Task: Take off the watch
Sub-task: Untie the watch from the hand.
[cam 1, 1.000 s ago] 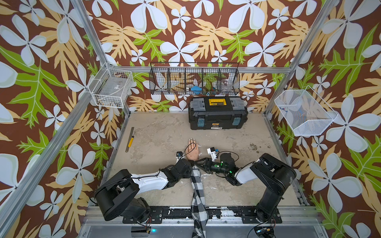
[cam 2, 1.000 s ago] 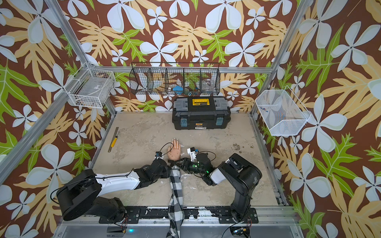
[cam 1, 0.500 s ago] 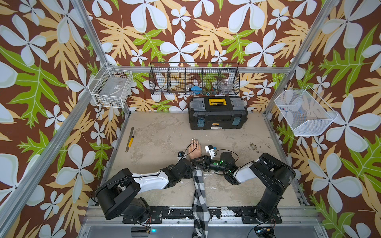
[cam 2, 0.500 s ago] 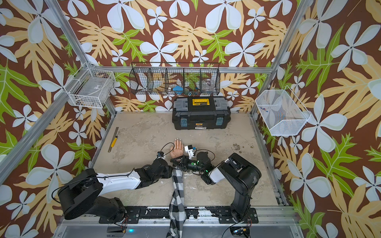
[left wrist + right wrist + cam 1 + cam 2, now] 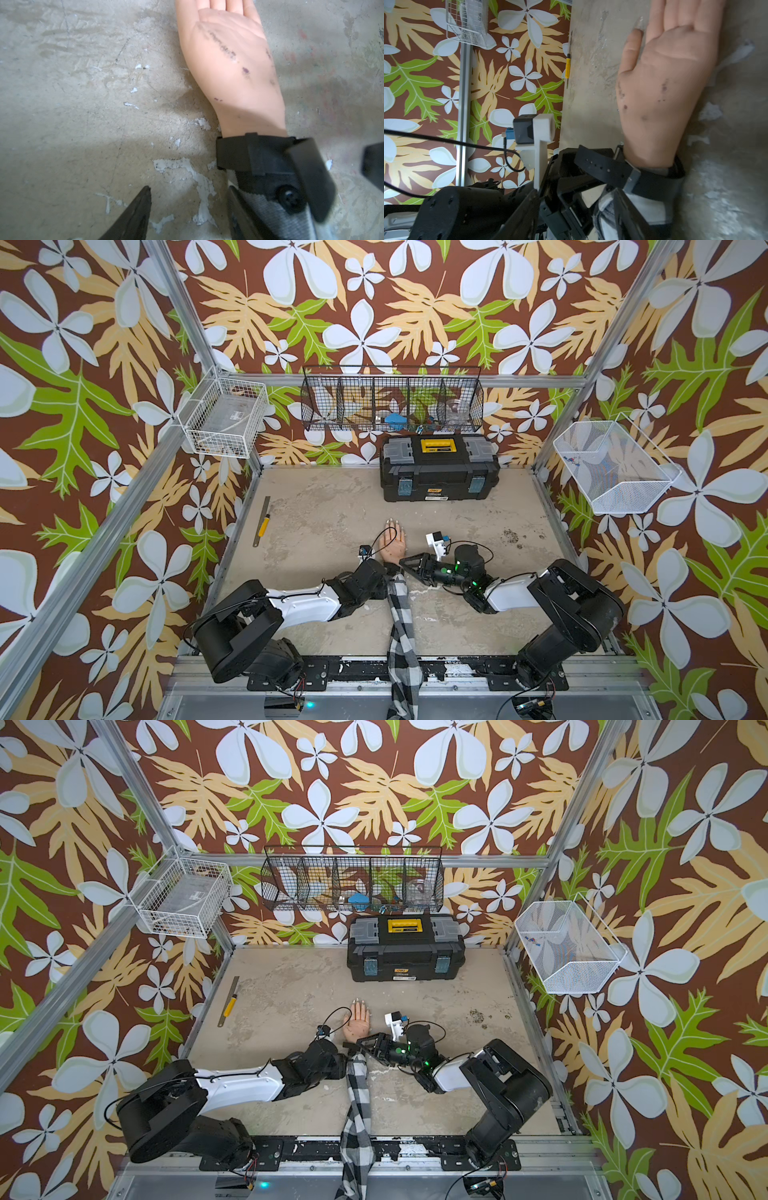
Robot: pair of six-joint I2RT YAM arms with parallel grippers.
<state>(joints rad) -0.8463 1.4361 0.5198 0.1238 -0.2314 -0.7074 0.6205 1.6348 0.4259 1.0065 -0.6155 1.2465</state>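
Watch sits on wrist of mannequin hand; you see left tool and right tool both released.

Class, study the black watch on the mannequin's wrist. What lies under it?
The watch wraps the wrist of the mannequin hand, where skin meets the checked sleeve. The wrist under the band is covered; the watch face cannot be seen.

Black toolbox; yellow-handled tool
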